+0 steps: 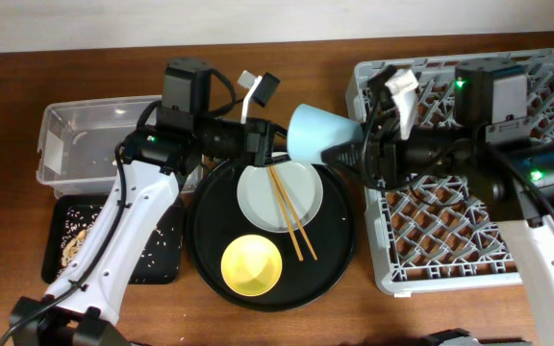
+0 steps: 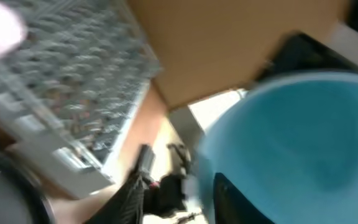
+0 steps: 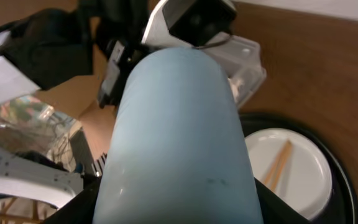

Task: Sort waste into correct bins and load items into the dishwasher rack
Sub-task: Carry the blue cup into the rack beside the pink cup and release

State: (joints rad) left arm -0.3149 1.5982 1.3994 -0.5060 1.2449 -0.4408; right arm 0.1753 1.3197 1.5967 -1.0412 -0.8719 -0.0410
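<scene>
Right jaws point(image 1: 356, 152) are clamping the blue cup point(image 1: 317, 133). It is filling the right wrist view, with dark fingers point(image 3: 73, 208) hugging both sides. The cup is hanging on its side in the air, over the back edge of the round black tray point(image 1: 205, 240), between that tray and the dishwasher rack point(image 1: 450, 245).

Left jaws point(image 1: 271, 144) are sitting right at the cup's other end. The left wrist view is too blurred, so I can't tell whether they're gripping or let go.

On the round tray, the pale grey plate point(image 1: 279, 195) is carrying the chopsticks point(image 1: 294, 219) laid across it, and the yellow bowl point(image 1: 251, 264) is sitting in front.

The clear tub point(image 1: 85, 144) and the black rectangular tray point(image 1: 157, 255) with scraps point(image 1: 73, 242) are sitting on the bench point(image 1: 287, 327), left side.
</scene>
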